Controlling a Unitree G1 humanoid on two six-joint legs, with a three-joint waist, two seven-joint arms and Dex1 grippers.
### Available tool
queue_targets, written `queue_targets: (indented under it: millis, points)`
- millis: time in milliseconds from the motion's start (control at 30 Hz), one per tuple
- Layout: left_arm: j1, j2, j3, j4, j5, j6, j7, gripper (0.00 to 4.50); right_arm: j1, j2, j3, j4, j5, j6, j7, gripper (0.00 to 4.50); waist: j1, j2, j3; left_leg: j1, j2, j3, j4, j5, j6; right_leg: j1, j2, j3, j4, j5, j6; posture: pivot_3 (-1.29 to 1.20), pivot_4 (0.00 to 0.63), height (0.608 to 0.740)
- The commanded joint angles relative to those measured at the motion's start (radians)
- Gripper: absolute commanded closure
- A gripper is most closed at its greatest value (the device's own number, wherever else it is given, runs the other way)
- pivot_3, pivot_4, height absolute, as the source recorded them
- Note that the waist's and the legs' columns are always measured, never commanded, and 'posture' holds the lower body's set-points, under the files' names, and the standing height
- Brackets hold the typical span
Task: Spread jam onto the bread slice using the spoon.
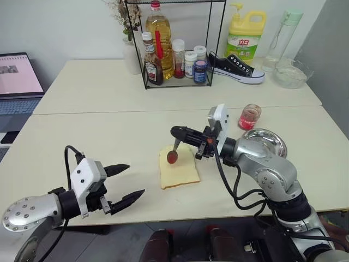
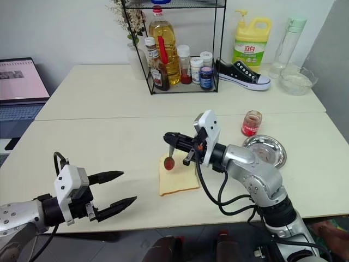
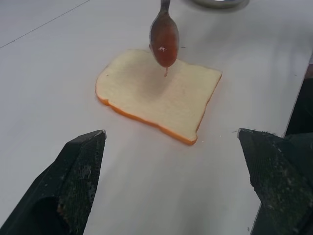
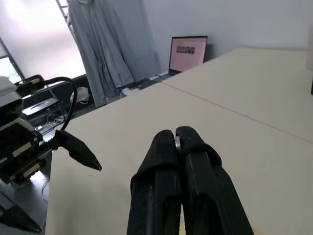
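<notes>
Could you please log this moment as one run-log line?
right gripper: shut on spoon | jam: on spoon above bread slice | left gripper: open, empty

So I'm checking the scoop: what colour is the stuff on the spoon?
Dark red jam on the spoon, clearest in the left wrist view.

Both head views look forward and down from above the table (image 1: 109, 131), taking in its full width; they share nearly the same scene, slightly offset sideways. The left wrist view looks low and close along the left gripper (image 3: 171, 181) at the bread slice (image 3: 161, 98), which sits centre frame in the head views. The right wrist view looks level along the right gripper (image 4: 177, 139) across the table toward a laptop (image 4: 188, 51).
</notes>
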Motion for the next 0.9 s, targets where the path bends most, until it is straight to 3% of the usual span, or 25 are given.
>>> queue_targets:
  millis: [33,167,367,900]
  points:
    - [0.025,-0.012,0.037,-0.052,-0.042,-0.004,0.005,0.00,-0.008,-0.018,0.026,0.003,-0.113,-0.148,0.109,4.48,0.000,0.000,0.000,0.000,0.000,0.000,0.000,0.000,0.000,0.000,0.000,0.000,0.000,0.000,0.000,0.00,0.150,0.740]
    - [0.024,-0.015,0.055,-0.059,-0.095,0.025,0.021,0.00,-0.008,-0.036,0.076,0.041,-0.253,-0.327,0.217,4.48,0.002,0.000,0.000,0.000,0.000,-0.001,0.000,0.000,0.000,0.000,0.000,0.000,0.000,0.000,0.000,0.00,0.150,0.740]
    - [0.017,-0.005,0.047,-0.057,-0.097,0.024,0.032,0.00,0.012,-0.031,0.101,0.080,-0.341,-0.471,0.298,4.48,0.002,0.000,0.000,0.000,0.000,-0.001,0.000,0.000,0.000,0.000,-0.001,0.000,0.000,0.000,0.000,0.00,0.150,0.740]
    - [-0.006,0.015,0.037,-0.054,-0.100,0.025,0.019,0.00,0.013,-0.025,0.087,0.071,-0.400,-0.625,0.394,4.48,0.002,-0.001,0.000,0.000,0.000,-0.001,0.000,0.000,-0.001,0.001,-0.001,0.000,0.000,0.000,0.000,0.00,0.150,0.740]
